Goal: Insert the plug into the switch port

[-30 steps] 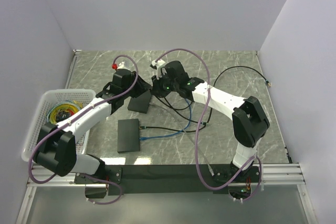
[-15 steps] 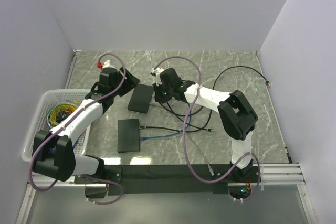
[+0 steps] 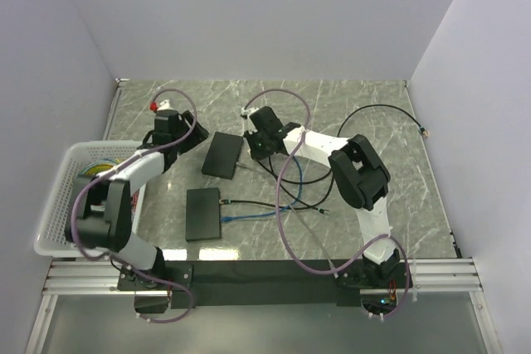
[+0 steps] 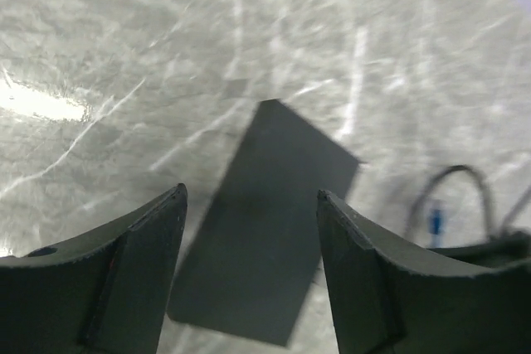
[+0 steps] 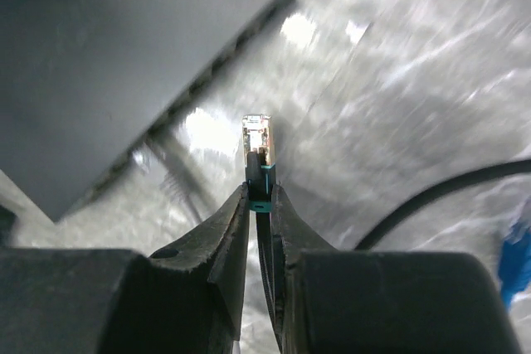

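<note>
R pincer (image 3: 249, 145) by far switch (image 3: 222, 153), basket (image 3: 55, 205) L

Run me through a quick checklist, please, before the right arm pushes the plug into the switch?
1. Grip on the plug: ok. The right gripper pinches it, tip sticking out ahead.
2. Gap to the switch: ok. Bare table shows between plug and switch.
3. Tip lined up with a port: cannot tell. The switch's port edge is blurred.
4. Switch lying flat: ok.
5. Switch braced: not ok. The left gripper is open and holds nothing.
6. Cable free to follow: cannot tell. Several cables cross on the table nearby.
</note>
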`<state>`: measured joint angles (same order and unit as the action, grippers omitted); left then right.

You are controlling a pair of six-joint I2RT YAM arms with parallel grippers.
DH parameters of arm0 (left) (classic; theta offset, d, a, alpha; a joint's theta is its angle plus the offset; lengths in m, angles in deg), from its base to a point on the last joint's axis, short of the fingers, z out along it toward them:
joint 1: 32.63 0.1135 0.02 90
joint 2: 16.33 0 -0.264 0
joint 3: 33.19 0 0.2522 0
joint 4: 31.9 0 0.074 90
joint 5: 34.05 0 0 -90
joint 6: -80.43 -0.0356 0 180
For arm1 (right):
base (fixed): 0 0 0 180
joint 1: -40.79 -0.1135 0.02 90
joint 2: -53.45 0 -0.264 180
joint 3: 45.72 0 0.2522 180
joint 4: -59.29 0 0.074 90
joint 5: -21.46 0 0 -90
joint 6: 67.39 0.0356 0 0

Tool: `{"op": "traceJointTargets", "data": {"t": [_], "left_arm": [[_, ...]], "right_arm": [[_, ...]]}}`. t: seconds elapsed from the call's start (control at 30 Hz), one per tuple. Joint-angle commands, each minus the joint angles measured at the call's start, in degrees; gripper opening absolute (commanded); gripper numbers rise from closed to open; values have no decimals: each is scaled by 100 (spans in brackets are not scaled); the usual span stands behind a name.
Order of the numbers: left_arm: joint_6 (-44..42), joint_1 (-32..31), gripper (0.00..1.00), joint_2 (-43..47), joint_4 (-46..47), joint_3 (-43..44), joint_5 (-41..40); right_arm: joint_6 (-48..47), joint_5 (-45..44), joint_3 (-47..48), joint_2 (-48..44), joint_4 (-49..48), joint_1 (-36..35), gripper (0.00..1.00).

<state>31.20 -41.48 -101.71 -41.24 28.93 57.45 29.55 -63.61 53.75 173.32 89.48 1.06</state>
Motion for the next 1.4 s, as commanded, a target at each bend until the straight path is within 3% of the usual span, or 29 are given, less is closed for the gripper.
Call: {"op": "traceJointTargets", "data": {"t": [0.0, 0.57, 0.77, 1.37], "left_arm": [[-307, 31, 68, -548, 559, 235, 166], [-430, 14, 65, -2280, 840, 1193, 1159], [-526, -196, 64, -2509, 867, 1412, 1467], [-465, -399, 62, -2650, 436, 1738, 1169]], "right_arm": [[-43, -106, 428, 132, 10, 53, 0], [-61, 324, 350, 186, -324, -184, 0], [-79, 368, 306, 142, -333, -237, 0], [-210, 88, 34, -25, -61, -404, 0]]}}
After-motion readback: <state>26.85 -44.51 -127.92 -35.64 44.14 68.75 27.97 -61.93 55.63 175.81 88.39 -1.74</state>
